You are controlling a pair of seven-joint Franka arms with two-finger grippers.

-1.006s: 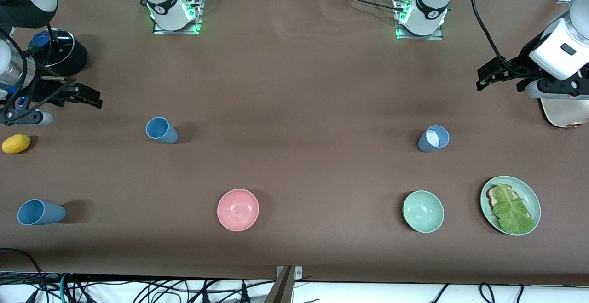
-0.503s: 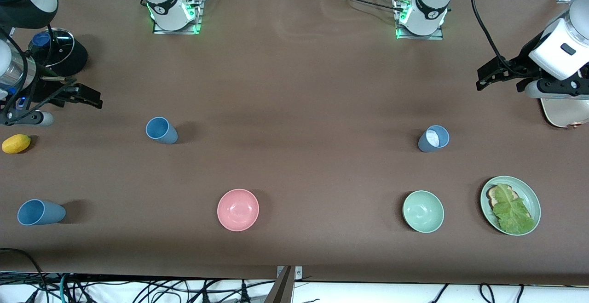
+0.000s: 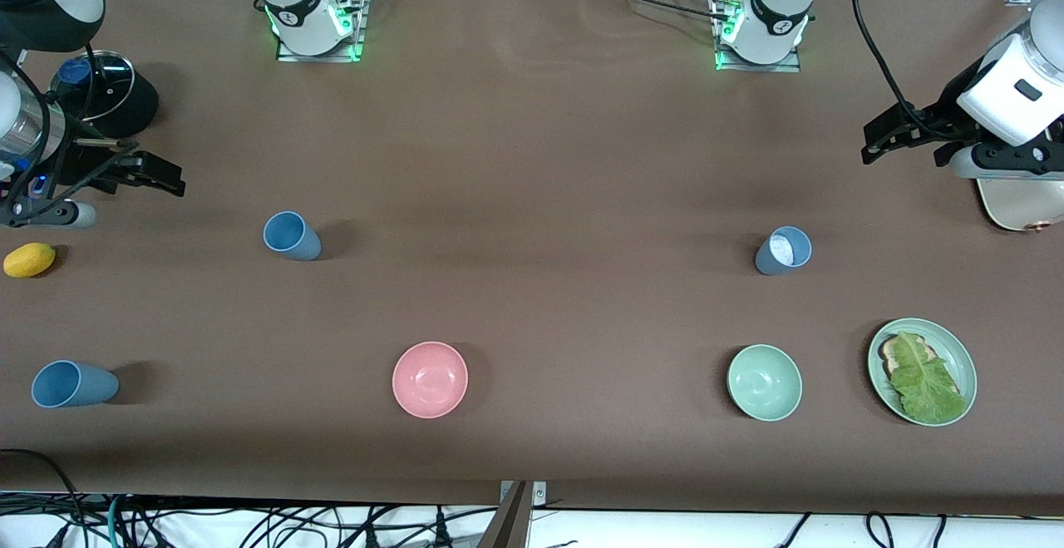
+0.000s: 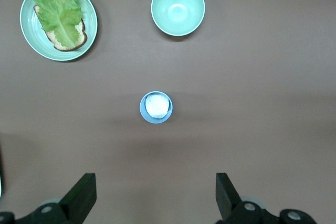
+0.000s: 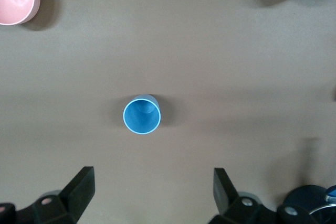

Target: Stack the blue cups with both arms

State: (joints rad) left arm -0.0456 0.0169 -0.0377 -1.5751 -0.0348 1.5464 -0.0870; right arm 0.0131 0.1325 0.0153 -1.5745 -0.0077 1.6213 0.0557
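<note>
Both tools (image 4: 152, 198) (image 5: 149, 195) high, wide open.

A wide table covered in a matte brown cloth (image 3: 532, 157) was seen, evenly lit from above. Along its camera-side edge, a white floor strewn with tangled black cables (image 3: 249, 523) was visible.

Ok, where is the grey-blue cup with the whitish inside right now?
In the front view the grey-blue cup stands upright on the table toward the left arm's end, farther from the camera than the pale green bowl; the left wrist view shows it untouched.
</note>
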